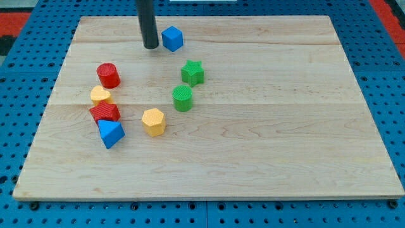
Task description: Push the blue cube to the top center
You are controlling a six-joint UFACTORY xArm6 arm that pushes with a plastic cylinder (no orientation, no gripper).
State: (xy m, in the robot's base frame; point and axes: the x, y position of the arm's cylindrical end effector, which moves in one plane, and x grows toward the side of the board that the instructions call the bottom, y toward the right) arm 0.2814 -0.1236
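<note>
The blue cube (172, 38) sits near the view's top, a little left of the board's centre line. My tip (150, 47) rests on the board just to the cube's left, a small gap away, not clearly touching it. The dark rod rises from there out of the view's top.
A green star block (193, 72) and a green cylinder (183, 98) lie below the cube. A red cylinder (108, 75), a yellow heart-like block (100, 95), a red block (105, 113), a blue triangular block (111, 133) and a yellow hexagonal block (153, 121) lie at the left. The wooden board (285, 126) sits on a blue pegboard.
</note>
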